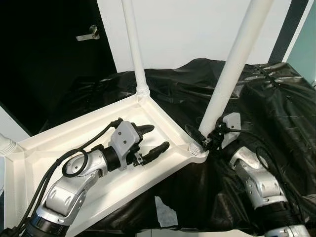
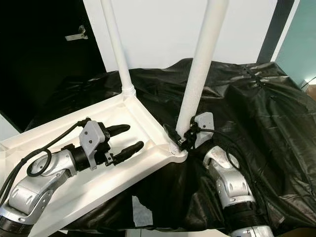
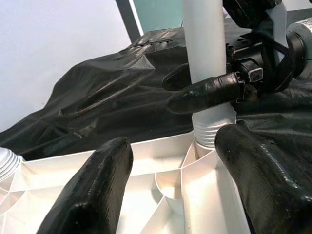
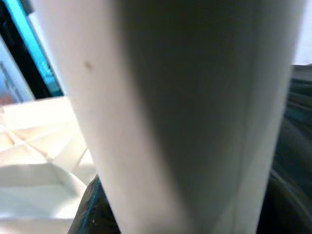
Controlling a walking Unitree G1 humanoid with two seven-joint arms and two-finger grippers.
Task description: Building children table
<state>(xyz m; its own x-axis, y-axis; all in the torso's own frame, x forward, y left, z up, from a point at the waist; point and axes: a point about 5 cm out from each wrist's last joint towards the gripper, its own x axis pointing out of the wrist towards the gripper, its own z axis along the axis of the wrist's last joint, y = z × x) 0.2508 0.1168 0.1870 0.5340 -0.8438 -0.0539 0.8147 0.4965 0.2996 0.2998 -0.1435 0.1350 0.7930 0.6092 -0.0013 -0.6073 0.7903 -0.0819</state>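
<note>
With the near-right leg (image 1: 232,74) standing upright in its corner socket of the upturned tabletop (image 1: 54,143), my right gripper (image 1: 206,137) pinches its base; my left gripper (image 1: 150,140), jaws spread, hovers just left, over the tabletop.

Both upright white legs, the near leg (image 1: 232,74) and the far leg (image 1: 133,44), run out of the top edge of the head views, so their upper ends cannot be seen. The upturned tabletop (image 1: 59,143) is cut off at the left and bottom edges, and a third leg stub (image 1: 6,145) at its left corner is cropped there too. In the right wrist view the near leg is so close that it is a blurred white band, and the right gripper (image 1: 203,134) has its jaws partly hidden behind that leg.
</note>
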